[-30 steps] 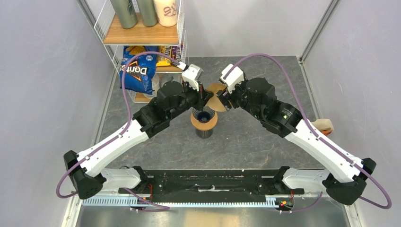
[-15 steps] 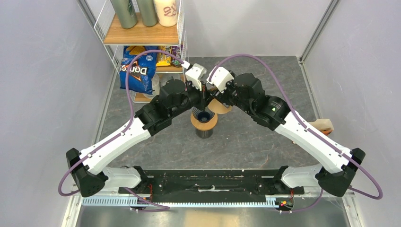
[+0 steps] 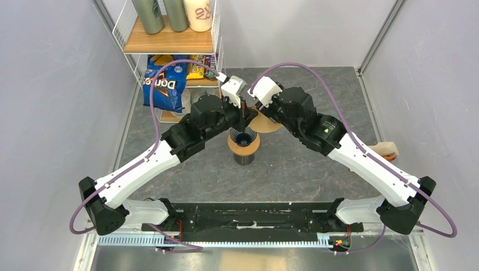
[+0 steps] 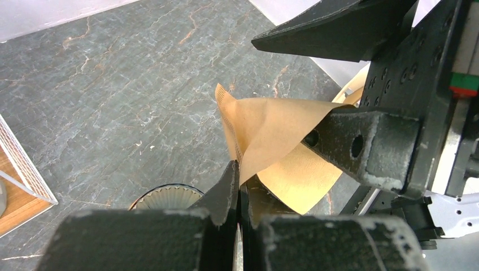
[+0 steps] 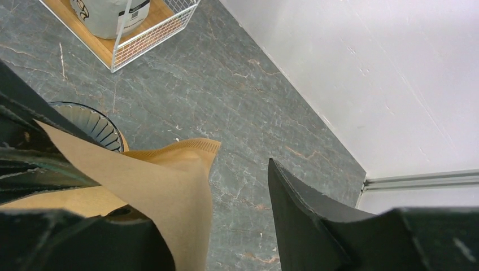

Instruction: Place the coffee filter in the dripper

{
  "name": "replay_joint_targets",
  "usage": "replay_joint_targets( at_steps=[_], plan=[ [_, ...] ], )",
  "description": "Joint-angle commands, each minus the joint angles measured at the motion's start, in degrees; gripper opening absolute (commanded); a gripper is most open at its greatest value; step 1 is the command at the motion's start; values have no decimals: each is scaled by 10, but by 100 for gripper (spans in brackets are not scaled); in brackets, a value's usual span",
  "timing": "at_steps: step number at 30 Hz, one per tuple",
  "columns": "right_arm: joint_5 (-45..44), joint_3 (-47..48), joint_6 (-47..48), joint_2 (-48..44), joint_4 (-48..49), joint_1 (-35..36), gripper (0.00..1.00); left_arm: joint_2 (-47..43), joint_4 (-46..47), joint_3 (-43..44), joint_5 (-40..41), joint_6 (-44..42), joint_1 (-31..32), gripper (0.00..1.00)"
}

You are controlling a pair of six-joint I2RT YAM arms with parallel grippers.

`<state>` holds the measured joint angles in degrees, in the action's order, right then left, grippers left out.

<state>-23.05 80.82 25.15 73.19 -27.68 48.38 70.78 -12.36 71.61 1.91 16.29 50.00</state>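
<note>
Left pincer (image 4: pixel 237 186) clenched on filter (image 4: pixel 271 135) edge. Right pincer (image 4: pixel 282 90) half open, one finger against filter. Filter in air, just above and right of dripper (image 4: pixel 166 195). I judge next move is right pincer closing on filter, then left letting go.

Left arm (image 3: pixel 141 169): base at the near left corner, links angled forward and inward toward the table centre, elbow bent, wrist pitched down.

Right arm (image 3: pixel 367 164): the mirror pose from the near right corner, wrist also pitched down.

The two wrists meet at centre, tip to tip, with their white camera housings close together.

Left gripper (image 4: pixel 238 172): jaws closed flat on an edge of the coffee filter (image 4: pixel 271 130), with only the paper between them.

Right gripper (image 4: pixel 282 90): jaws half open. In the left wrist view its lower finger (image 4: pixel 361 147) touches the filter, while its upper finger (image 4: pixel 339 28) stands well apart from the paper. It grips nothing.
</note>
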Motion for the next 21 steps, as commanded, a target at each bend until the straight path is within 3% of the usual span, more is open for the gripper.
replay_joint_targets(
  at_steps=[1, 5, 14, 21],
  plan=[
    [-13, 20, -2, -11, 17, -2, 56, 2, -8, 20, 15, 11, 2, 2],
    [45, 35, -17, -17, -38, -1, 58, 3, -11, 22, 27, 1, 1, 2],
    [70, 70, -42, -12, -97, -1, 53, 9, -22, 25, 30, -11, 1, 2],
    [92, 78, -41, -1, -133, -1, 39, 10, -29, 28, 18, -37, 1, 2]
  ],
)
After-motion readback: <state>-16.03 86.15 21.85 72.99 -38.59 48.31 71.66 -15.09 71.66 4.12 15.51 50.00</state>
